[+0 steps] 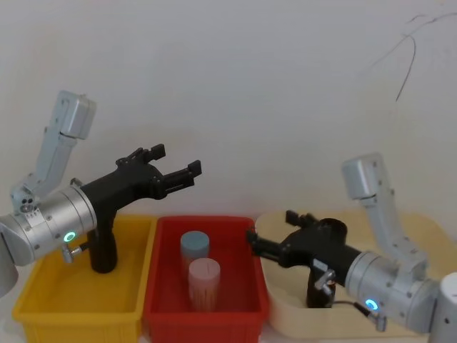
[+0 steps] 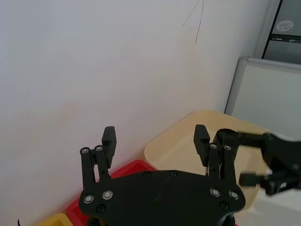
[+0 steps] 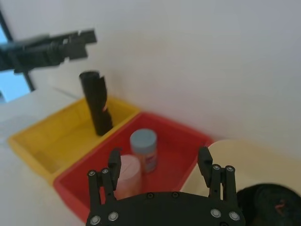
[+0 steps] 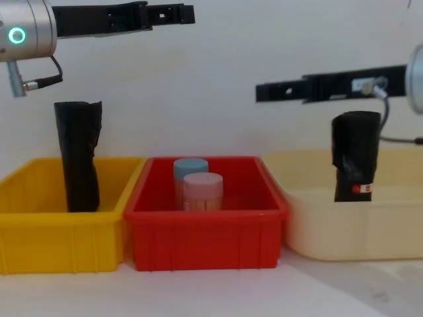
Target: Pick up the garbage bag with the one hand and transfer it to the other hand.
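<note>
Currently I see the garbage bag [image 4: 355,155] standing upright in the cream tray [image 4: 330,231], with nothing gripping it. The right gripper [image 1: 270,226] hangs above it, its fingers open and empty and pointing toward the red bin [image 4: 205,238]. The left gripper [image 1: 178,160] is raised high at the left, fingers spread and holding nothing.

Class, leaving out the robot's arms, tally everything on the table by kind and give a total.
Bins: 3 (yellow bin, red bin, cream tub)
Black bag rolls: 2 (plain roll, labelled garbage bag)
Canisters: 2 (blue-topped canister, pink canister)
Total: 7
</note>
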